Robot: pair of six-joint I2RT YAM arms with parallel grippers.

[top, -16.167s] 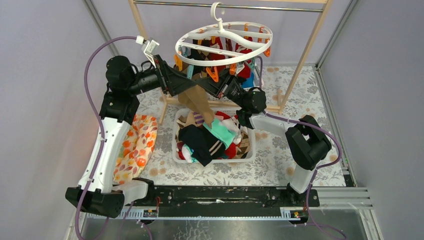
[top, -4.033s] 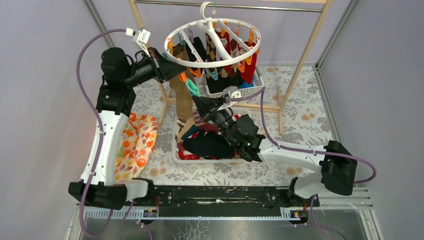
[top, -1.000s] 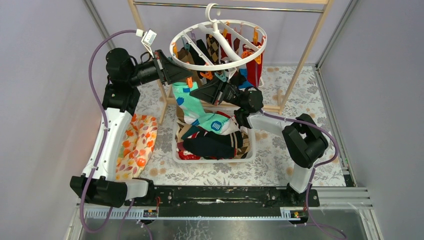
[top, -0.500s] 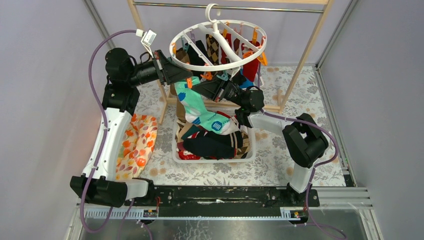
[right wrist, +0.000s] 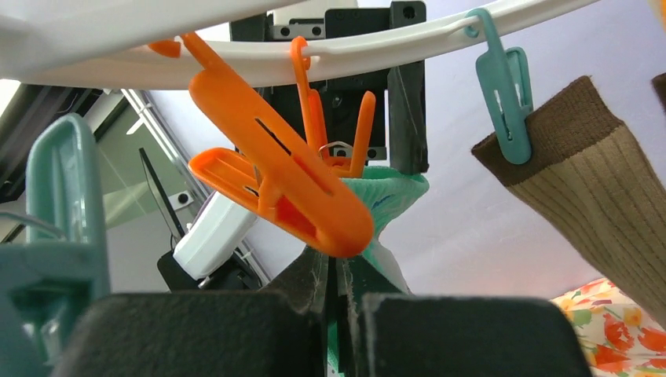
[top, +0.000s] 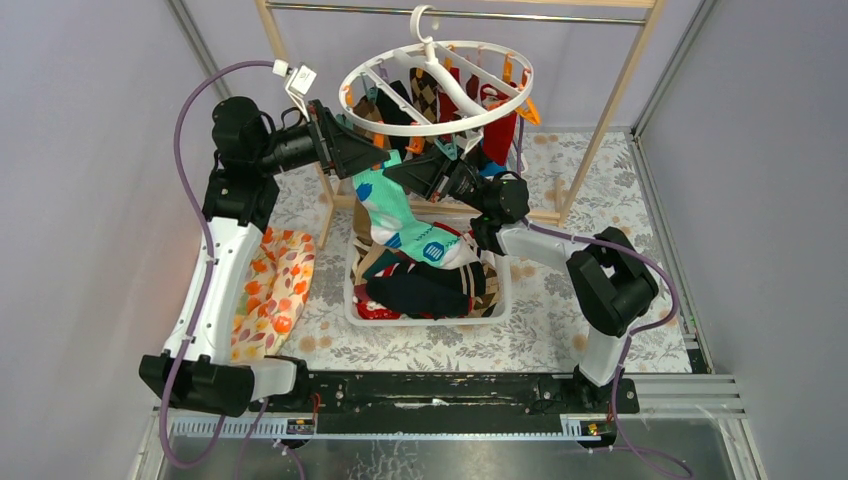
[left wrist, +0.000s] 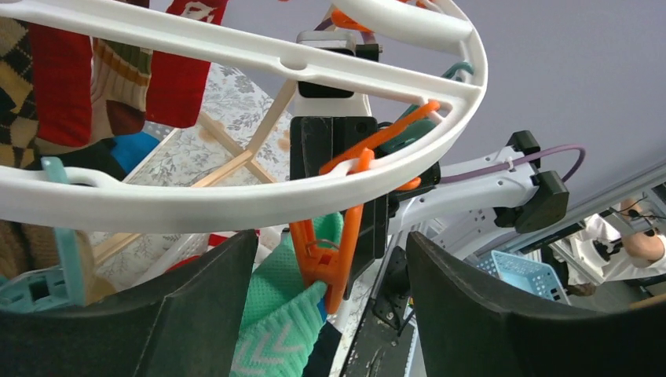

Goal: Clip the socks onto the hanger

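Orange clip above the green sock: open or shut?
Shut: in the left wrist view, the orange clip pinches the green sock's top edge.

White ring hanger (left wrist: 196, 206) hangs by top hook, slightly tilted. Mint-green sock (top: 385, 205), blue patches: cuff in orange clip (left wrist: 326, 263), toe draped on sock pile (top: 425, 290) below me. Red sock (left wrist: 177, 78), argyle sock (top: 425, 92), tan sock (right wrist: 581, 181) clipped on ring.

White hanger (left wrist: 157, 206), orange clip (left wrist: 326, 259), mint-green sock (top: 385, 205) with blue patches, brown ribbed sock (right wrist: 597, 181).
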